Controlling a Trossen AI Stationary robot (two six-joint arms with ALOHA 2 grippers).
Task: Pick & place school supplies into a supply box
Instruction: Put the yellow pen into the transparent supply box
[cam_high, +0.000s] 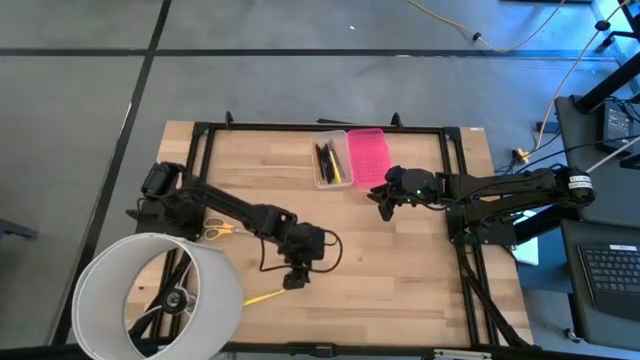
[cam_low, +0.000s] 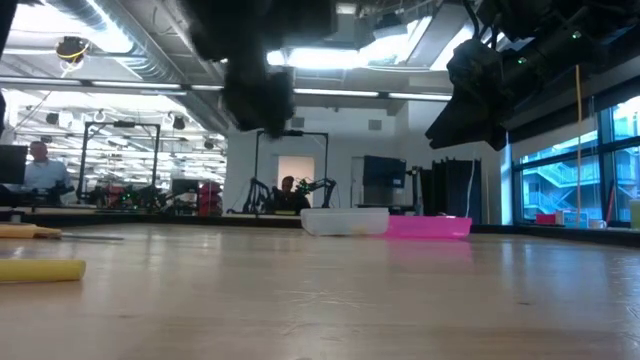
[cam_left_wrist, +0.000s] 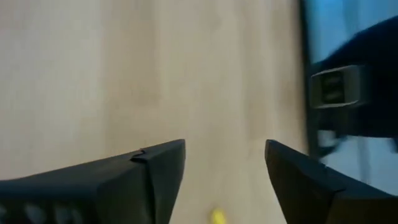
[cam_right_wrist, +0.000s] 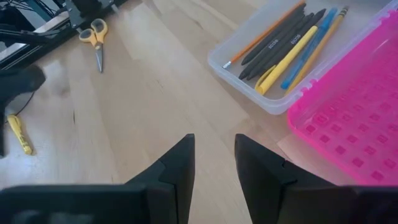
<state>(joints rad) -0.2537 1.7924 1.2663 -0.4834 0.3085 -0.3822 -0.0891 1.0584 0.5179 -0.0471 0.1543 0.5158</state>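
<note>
The clear supply box (cam_high: 329, 160) rests flat near the table's far edge, its pink lid (cam_high: 367, 157) lying open beside it. In the right wrist view the supply box (cam_right_wrist: 283, 46) holds black pens, a blue pen, an orange pencil and a yellow marker. Another yellow marker (cam_high: 262, 296) lies near the table's near edge, and the yellow-handled scissors (cam_high: 218, 230) lie to the left. My left gripper (cam_high: 294, 277) hovers open just right of that marker, whose tip (cam_left_wrist: 217, 216) shows between its fingers. My right gripper (cam_high: 385, 206) hangs open, empty, near the lid's near end.
A big white hoop (cam_high: 160, 296) covers the table's near left corner, close to the loose marker. A black frame (cam_high: 330, 128) runs along the table's edges. Bare wood lies between the two grippers. People sit in the room beyond the table (cam_low: 290, 190).
</note>
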